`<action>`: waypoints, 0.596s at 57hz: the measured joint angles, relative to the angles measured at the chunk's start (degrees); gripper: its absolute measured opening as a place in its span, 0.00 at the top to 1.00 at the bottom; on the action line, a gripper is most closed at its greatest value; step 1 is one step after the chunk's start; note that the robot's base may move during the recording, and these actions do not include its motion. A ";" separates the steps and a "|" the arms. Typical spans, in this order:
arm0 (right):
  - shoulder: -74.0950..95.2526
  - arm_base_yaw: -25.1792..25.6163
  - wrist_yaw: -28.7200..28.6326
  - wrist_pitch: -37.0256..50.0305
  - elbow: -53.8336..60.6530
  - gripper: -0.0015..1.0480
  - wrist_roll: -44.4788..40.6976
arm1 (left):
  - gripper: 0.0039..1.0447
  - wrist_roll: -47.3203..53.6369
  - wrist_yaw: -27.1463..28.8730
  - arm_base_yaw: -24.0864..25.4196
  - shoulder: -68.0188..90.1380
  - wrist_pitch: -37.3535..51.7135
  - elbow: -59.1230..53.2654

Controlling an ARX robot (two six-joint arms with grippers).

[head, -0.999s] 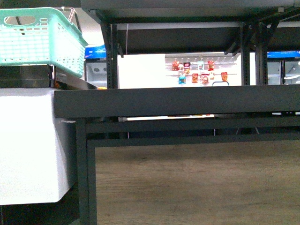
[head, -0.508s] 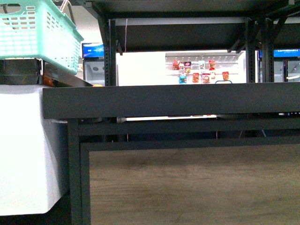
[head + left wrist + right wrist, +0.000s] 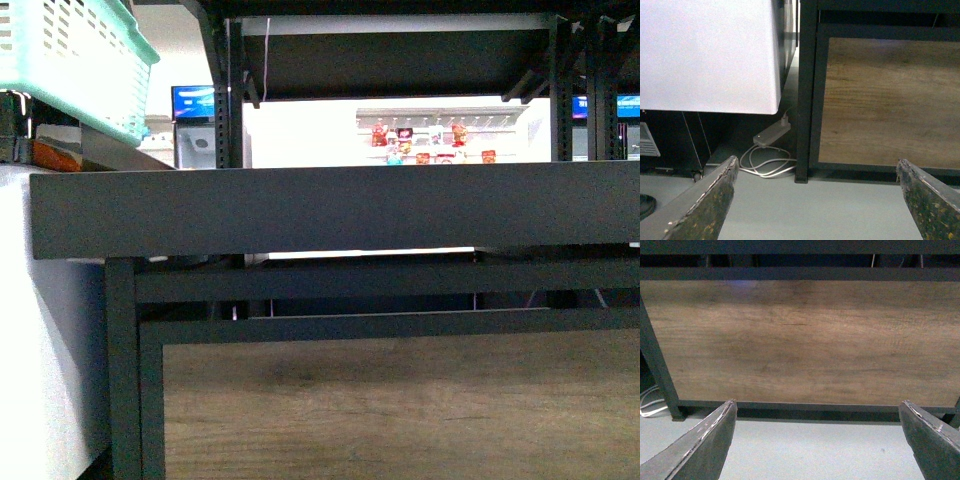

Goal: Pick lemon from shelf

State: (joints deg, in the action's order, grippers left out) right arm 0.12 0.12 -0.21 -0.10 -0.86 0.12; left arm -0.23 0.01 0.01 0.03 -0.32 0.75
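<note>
The left gripper (image 3: 816,161) shows two fingers (image 3: 705,205), each a flat wedge tapering to a blunt tip. Their surface is near black and heavily mottled with yellowish-olive speckling. The edges are worn to a pale grey line, with small white chips along them.

The right gripper (image 3: 817,403) shows two fingers (image 3: 935,440) of the same tapered wedge form. These are charcoal grey with a smoother, cleaner face. Pale scratches and nicks run along the upper edges, heaviest near the tips.
</note>
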 joint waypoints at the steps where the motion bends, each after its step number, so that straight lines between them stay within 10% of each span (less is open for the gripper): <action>1: 0.00 0.00 0.00 0.00 0.00 0.07 0.00 | 0.08 -0.02 0.00 0.00 0.00 0.00 0.00; 34: 0.00 0.00 0.02 0.00 0.00 0.07 0.00 | 0.08 0.00 -0.02 0.00 -0.02 0.00 0.00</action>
State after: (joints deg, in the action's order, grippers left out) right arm 0.12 0.12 -0.19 -0.10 -0.86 0.12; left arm -0.23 -0.01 0.01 0.01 -0.32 0.75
